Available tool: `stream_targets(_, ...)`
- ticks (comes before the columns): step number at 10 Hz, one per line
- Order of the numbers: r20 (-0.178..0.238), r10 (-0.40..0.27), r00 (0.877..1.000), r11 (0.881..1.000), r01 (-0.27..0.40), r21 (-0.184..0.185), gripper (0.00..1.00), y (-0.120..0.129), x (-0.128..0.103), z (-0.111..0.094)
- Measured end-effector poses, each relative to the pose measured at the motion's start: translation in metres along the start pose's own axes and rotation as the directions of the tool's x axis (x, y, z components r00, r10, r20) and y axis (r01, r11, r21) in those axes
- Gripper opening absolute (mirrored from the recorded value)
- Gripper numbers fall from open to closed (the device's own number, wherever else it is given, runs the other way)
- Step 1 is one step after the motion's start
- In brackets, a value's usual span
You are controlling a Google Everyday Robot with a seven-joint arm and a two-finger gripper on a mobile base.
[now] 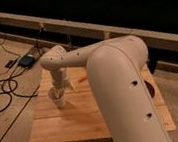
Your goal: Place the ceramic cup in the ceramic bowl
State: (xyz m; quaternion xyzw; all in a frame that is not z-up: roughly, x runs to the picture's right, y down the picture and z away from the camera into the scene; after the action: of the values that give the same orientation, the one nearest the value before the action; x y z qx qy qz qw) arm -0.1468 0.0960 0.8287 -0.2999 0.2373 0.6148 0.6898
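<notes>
The gripper (59, 92) is at the rim of the cup (57, 101), which stands upright on the left part of the wooden table (75, 122). The arm (118, 76) hides the table's right part. Cables (4, 91) lie on the floor at left.

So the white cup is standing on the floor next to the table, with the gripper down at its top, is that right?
Not quite. The ceramic cup stands on the wooden table, toward its left side, not on the floor. The rest holds: the gripper is down at the cup's top, as the camera view shows.
</notes>
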Motion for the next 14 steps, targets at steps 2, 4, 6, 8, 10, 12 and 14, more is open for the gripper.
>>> stream_targets(2, -0.002, 0.001, 1.000, 1.000, -0.001, -0.013, 0.29, 0.000, 0.001, 0.002)
stream_targets(4, -0.005, 0.010, 1.000, 1.000, -0.010, -0.018, 0.10, -0.007, 0.003, 0.001)
stream_targets(6, 0.008, 0.016, 1.000, 0.999, -0.015, -0.044, 0.00, -0.012, 0.005, -0.009)
stream_targets(8, 0.039, 0.015, 0.999, 0.997, -0.013, -0.073, 0.00, -0.018, 0.007, -0.027)
stream_targets(10, 0.073, 0.028, 0.997, 0.995, -0.021, -0.099, 0.00, -0.028, 0.011, -0.046)
stream_targets(12, 0.117, 0.063, 0.991, 0.990, -0.048, -0.129, 0.00, -0.048, 0.016, -0.070)
stream_targets(14, 0.159, 0.121, 0.980, 0.982, -0.095, -0.163, 0.00, -0.074, 0.024, -0.091)
